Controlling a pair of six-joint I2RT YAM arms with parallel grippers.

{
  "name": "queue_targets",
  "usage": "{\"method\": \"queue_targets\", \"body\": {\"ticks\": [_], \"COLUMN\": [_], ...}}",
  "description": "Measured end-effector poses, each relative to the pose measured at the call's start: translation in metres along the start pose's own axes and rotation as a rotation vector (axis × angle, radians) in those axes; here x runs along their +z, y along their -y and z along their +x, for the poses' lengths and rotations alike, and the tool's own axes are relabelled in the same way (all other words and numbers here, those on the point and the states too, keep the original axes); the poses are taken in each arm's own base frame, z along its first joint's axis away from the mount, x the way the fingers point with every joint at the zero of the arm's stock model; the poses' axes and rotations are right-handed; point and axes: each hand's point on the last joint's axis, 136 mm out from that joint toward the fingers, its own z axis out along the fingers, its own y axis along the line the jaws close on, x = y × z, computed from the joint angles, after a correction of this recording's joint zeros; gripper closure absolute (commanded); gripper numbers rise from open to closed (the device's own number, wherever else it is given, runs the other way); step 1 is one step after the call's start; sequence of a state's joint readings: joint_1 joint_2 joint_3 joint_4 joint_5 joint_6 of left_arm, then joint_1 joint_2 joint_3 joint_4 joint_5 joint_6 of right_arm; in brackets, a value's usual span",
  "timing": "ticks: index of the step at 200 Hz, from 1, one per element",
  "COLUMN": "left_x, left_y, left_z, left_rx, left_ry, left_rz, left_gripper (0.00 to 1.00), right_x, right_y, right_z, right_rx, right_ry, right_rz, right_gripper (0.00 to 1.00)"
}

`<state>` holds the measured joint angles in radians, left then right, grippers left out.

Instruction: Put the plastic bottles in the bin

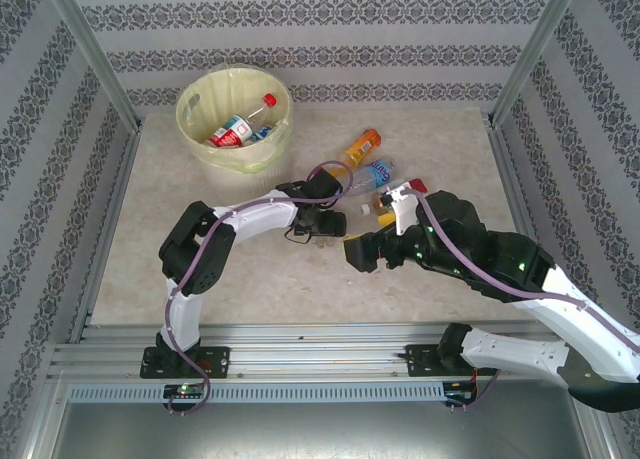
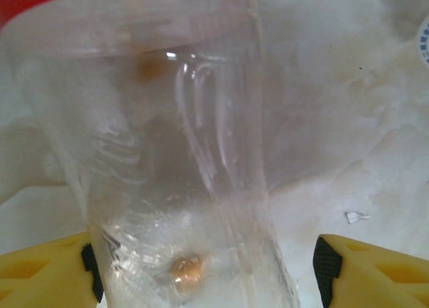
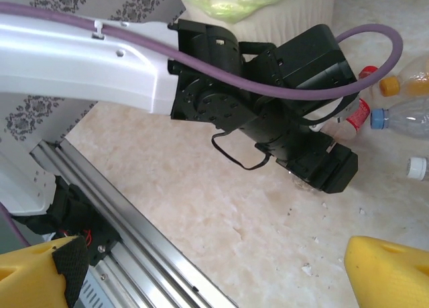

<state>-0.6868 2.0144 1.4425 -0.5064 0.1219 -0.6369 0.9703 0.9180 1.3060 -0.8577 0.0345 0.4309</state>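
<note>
1. The left pincer [image 2: 209, 273] is standing partly open. Its yellow padded fingers [image 2: 40, 271] are straddling a clear ribbed plastic bottle with red at its far end [image 2: 181, 140]. One pad is sitting against the wall and the other is standing just clear, so nothing is being gripped.
2. The bottle's long axis is running straight away from the wrist, square to the jaw line.
3. The bottle is lying on the pale marbled table [image 1: 250, 279], near-right of the large round pale-yellow plastic bin [image 1: 197, 104].
4. The right pincer [image 3: 214, 268] is gaping wide and empty, farther from the bin. The left arm is the nearer one, so the pick is judged to be its job.
</note>
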Motion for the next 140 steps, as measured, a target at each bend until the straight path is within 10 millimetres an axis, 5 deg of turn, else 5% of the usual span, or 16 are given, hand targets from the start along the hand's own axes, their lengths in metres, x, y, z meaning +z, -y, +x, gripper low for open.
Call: {"method": "queue_targets", "body": {"ticks": [92, 140], "left_x": [0.003, -0.004], "left_y": [-0.007, -0.007], "left_z": [-0.003, -0.004], "left_rx": [-0.01, 0.012], "left_ry": [0.0, 0.01], "left_rz": [-0.008, -0.005], "left_gripper": [0.43, 0.44], "right_x": [-0.002, -0.011], "right_y": [0.004, 0.007], "right_z": [0.006, 0.002], "right_rx": [-0.004, -0.003], "right_ry": [-0.021, 0.015], "right_rz": [0.014, 0.026], "right_gripper": [0.02, 0.02]}}
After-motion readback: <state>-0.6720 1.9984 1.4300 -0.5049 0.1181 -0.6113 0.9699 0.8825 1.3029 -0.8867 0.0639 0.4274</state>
